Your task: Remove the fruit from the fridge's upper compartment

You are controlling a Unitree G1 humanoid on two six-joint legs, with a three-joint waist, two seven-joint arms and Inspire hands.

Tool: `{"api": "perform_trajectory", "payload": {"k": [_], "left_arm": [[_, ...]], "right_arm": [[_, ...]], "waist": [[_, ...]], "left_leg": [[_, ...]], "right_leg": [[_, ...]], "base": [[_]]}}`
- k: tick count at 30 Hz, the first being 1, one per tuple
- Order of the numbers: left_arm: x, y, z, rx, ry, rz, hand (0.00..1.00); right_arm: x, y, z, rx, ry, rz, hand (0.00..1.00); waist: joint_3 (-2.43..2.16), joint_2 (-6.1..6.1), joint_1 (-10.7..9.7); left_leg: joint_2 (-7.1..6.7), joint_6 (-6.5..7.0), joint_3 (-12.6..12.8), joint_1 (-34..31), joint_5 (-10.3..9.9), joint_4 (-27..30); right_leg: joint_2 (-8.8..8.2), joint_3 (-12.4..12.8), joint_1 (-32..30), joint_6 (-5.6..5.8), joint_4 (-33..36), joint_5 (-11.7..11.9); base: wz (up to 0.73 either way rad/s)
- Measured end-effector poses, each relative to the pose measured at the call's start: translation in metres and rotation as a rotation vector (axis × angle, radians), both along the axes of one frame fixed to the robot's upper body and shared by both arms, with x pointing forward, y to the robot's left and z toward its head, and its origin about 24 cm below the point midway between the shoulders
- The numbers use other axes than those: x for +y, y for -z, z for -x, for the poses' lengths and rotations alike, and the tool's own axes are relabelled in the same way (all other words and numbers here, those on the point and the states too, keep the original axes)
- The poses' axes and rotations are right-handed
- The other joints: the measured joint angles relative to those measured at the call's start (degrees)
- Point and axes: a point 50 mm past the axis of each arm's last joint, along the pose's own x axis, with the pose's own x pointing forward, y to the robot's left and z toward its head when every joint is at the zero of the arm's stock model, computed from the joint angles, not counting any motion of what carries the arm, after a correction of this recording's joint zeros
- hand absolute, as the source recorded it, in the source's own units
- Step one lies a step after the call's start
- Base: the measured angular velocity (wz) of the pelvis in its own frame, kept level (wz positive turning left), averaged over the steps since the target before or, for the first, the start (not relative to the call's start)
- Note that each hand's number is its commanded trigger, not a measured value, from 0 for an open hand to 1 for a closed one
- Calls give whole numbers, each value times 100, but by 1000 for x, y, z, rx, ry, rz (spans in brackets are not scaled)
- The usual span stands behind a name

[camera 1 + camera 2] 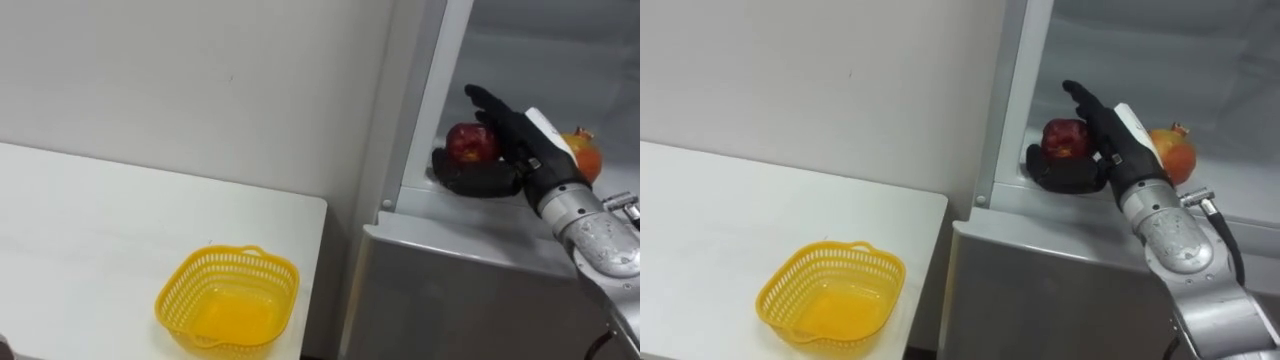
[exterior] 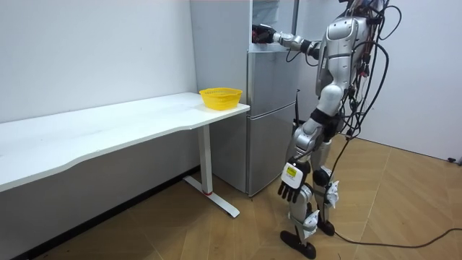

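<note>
Fridge (image 1: 480, 250): upper compartment is open, and the robot stands in front of it with its right arm reaching in. White table (image 1: 100, 230) sits just beside the fridge on the robot's left, with an empty yellow basket (image 1: 172, 290) near its fridge end. Left hand (image 2: 290, 189) hangs at the thigh, fingers relaxed. Right hand (image 1: 520, 135) is on the upper shelf, fingers straight and together to the right of the red fruit (image 1: 472, 142), thumb low in front of it, so it is cupping the fruit but not clamped. A second orange-red fruit (image 1: 586, 152) sits just beyond the hand on the same shelf. Target looks round, firm, smooth-skinned and moderately heavy, so it will probably roll if nudged. Best grip is probably across the widest part, fingers behind and thumb opposite, firm enough not to slip but without bruising.
</note>
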Motion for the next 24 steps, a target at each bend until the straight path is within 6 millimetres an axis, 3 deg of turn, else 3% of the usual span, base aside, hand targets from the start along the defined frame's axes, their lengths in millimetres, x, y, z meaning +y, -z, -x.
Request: {"api": "perform_trajectory", "payload": {"k": [7,8,9,10,24], "left_arm": [[0,0,1,12,-5,-3,0],[0,0,2,16,-7,-3,0],[0,0,2,20,-8,-4,0],[1,0,3,21,-9,-4,0],[0,0,0,24,-10,-4,0]], "right_arm": [[0,-2,0,6,-15,5,0],[0,-2,0,7,-17,6,48],[0,-2,0,10,-17,6,66],[-1,-2,0,12,-17,6,100],[-6,0,-1,48,-19,-3,100]], "waist": [[-10,41,-1],[-10,41,-1],[-11,40,-1],[-12,39,0],[-26,2,29]], "left_leg": [[0,0,4,1,1,-11],[0,0,2,3,1,-12],[0,1,2,9,1,-11],[-1,0,3,12,1,-11],[-1,0,10,38,0,-18]], "right_leg": [[1,21,-6,0,0,0],[2,21,-4,0,-1,0],[2,21,2,0,0,0],[2,21,5,0,-1,0],[4,3,30,0,-4,0]], "base": [[0],[0],[0],[0],[0]]}}
